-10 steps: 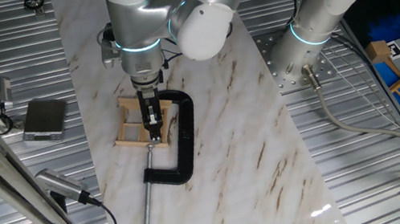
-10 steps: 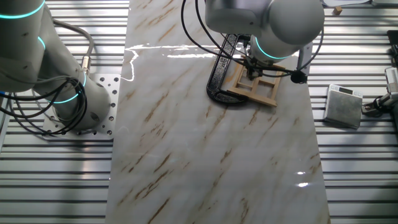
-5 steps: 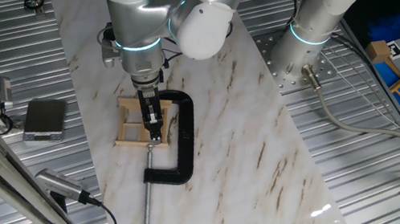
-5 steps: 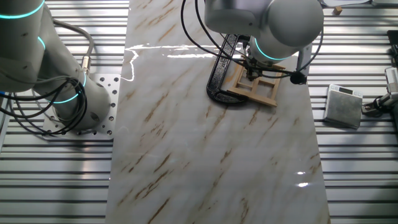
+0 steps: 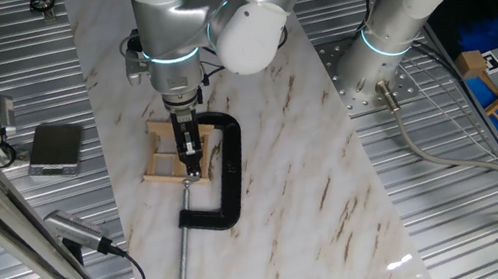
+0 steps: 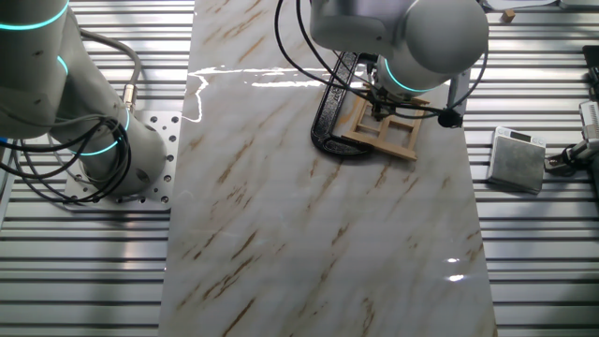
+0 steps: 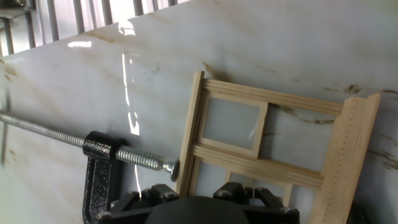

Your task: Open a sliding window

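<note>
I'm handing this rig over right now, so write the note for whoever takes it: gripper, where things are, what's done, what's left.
Gripper: down on the sliding window, its tips at the inner bars; the pictures do not show whether it is open or shut.
Sliding window: flat on the marble table, pinned at one edge by the screw of the black C-clamp. The hand view shows the clamp's screw pad against the frame.
Done: the arm is positioned at the window.
Left: whether the sash has slid at all cannot be told; check, then slide it open.
</note>
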Controlling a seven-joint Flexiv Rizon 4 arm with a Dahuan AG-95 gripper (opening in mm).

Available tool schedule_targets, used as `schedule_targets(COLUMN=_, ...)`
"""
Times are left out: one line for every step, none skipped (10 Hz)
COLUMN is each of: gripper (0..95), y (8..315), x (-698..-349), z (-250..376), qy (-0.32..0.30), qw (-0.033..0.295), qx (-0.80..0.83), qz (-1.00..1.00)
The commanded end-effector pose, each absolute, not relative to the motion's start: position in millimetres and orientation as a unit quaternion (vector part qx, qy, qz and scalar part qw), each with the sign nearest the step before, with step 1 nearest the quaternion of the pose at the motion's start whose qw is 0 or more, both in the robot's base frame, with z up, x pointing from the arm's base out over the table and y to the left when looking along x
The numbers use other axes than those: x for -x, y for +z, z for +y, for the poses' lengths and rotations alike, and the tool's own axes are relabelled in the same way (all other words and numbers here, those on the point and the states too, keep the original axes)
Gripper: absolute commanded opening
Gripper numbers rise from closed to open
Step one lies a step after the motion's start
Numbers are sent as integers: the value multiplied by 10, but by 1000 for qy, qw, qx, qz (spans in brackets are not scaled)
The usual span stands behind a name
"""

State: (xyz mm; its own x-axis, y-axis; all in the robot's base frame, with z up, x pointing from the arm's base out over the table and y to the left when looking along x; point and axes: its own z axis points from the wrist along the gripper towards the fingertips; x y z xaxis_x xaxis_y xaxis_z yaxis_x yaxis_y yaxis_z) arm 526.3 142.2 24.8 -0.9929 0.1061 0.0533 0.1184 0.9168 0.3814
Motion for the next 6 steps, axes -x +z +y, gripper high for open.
schedule_targets(gripper=570, y=241, x=-5263, z=1432, qy=-197, qw=15, qx=57, qz=-979)
schedule_targets(gripper=570, y=237, x=-5267, z=1440, qy=-199, qw=14, qx=57, qz=-978)
schedule_targets(gripper=570, y=234, x=-5273, z=1452, qy=-200, qw=14, qx=57, qz=-978)
schedule_targets(gripper=570, y=234, x=-5281, z=1461, qy=-200, qw=14, qx=57, qz=-978)
schedule_targets(gripper=570, y=236, x=-5285, z=1464, qy=-200, qw=14, qx=57, qz=-978)
schedule_targets(gripper=570, y=246, x=-5297, z=1475, qy=-202, qw=14, qx=57, qz=-978)
